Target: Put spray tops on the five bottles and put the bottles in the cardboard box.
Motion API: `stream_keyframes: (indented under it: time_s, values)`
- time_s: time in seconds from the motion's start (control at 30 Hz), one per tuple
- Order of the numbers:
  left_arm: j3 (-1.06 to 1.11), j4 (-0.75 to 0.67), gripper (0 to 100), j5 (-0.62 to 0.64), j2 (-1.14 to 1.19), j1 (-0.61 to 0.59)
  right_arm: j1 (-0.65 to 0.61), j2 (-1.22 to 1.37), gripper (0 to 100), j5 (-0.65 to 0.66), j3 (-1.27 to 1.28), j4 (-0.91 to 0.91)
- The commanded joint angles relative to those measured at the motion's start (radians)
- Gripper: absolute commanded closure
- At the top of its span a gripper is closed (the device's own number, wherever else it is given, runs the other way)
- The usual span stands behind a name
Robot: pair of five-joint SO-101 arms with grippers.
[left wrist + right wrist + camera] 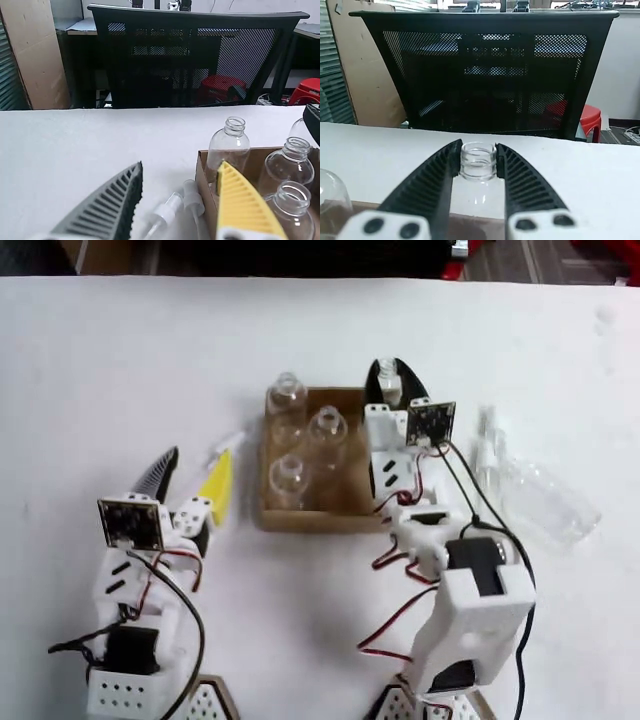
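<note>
An open cardboard box (350, 495) sits mid-table with three uncapped clear bottles (327, 426) upright inside. My right gripper (388, 375) is at the box's far right corner, shut on the neck of another uncapped bottle (478, 161). Whether that bottle stands inside the box I cannot tell. My left gripper (200, 452) is open just left of the box, one finger black and one yellow. White spray tops (172, 206) lie on the table between its fingers (107, 210). The box rim (202, 170) and its bottles (228, 145) are close beside the yellow finger.
A clear bottle (545, 502) lies on its side right of the right arm, with more white spray tops (488, 440) beside it. A black mesh chair (485, 70) stands behind the table's far edge. White table stretches out left of and behind the box.
</note>
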Motion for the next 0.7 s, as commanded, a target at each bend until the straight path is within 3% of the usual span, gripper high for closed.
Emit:
stream_keyframes:
  time_s: [0.0, 0.67]
  values:
    - [-0.006, -0.028, 78, -0.011, -0.012, 0.010, 0.015, 0.021, 98.3, 0.014, -0.063, -0.031]
    - [-0.006, -0.028, 78, -0.011, -0.012, 0.010, 0.008, 0.030, 98.0, 0.012, -0.058, -0.024]
